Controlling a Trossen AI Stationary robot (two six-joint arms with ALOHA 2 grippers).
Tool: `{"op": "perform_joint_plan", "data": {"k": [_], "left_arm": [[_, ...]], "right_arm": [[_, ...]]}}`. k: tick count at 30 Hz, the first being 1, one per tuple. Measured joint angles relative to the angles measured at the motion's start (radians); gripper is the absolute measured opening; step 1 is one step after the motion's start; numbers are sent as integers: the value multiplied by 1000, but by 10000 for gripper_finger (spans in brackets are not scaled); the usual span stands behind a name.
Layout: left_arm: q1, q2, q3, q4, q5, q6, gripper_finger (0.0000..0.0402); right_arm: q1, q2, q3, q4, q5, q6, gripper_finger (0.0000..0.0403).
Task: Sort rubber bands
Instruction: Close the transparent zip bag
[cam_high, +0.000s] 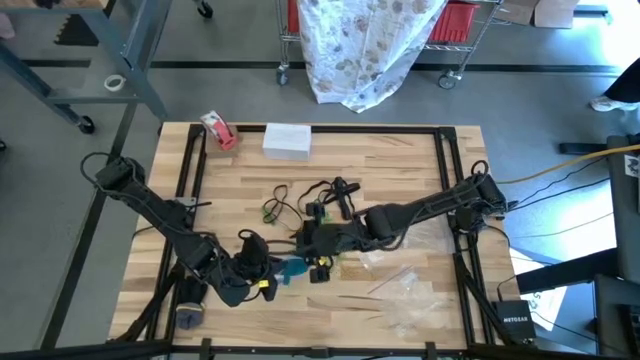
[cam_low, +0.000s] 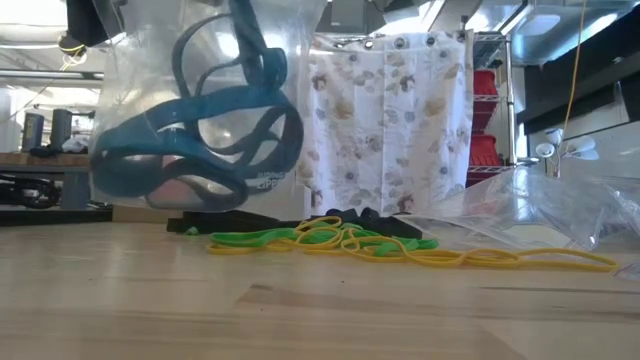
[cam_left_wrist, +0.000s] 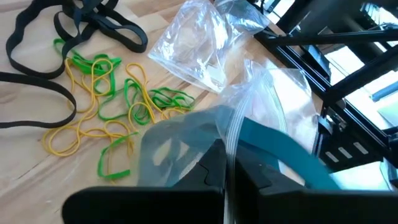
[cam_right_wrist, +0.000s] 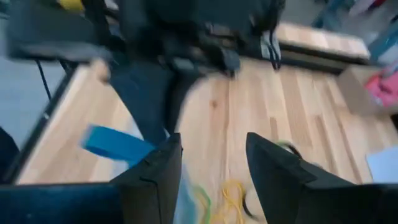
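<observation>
Scattered at the middle of the tabletop (cam_high: 400, 170): thin green and yellow rubber bands (cam_left_wrist: 106, 106), tangled together, with the black bands (cam_left_wrist: 93, 25) just on the far side of them. Already sorted, as it seems: the blue bands (cam_low: 200, 130), hanging inside a clear bag (cam_low: 130, 60) lifted above the wood, near and a little left of the loose pile. Clamped tight on the upper edge of this bag: the left claw (cam_left_wrist: 227, 168), with the plastic film pinched between its fingers. Hovering just beside the bag mouth, on its right: the right claw (cam_right_wrist: 211, 168), spread rather wide, with nothing between the fingers and touching nothing visible. Lying flat on the near right: spare bags (cam_high: 405, 300), apparently empty. Probably the step in hand: closing the right claw at the held bag. To do it well, keep the bag mouth high and steady, line up the right claw's fingers there, and close them gently to avoid pulling the bag from the left claw.
</observation>
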Motion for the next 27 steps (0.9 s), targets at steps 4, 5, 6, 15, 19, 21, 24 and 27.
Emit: {"op": "perform_joint_plan", "data": {"k": [4,5,6,15,19,21,24,27], "left_arm": [[-8,0,0,0,0,-3,0],[-10,0,0,0,0,-3,0],[-12,0,0,0,1,-4,0],[-21,0,0,-1,30,-19,0],[-11,0,0,-2,30,-19,0],[-5,0,0,0,30,-20,0],[2,0,0,5,30,-18,0],[6,1,0,4,30,-2,0]], "right_arm": [[14,0,0,-98,-7,7,172],[18,0,0,-129,-14,8,172],[21,0,0,-165,-17,8,172],[104,1,-5,-233,-79,-26,172],[151,24,-27,-168,-26,-103,172],[156,39,-33,-100,33,-139,172],[153,72,-37,-45,71,-174,172],[133,116,-38,-57,73,-181,171]]}}
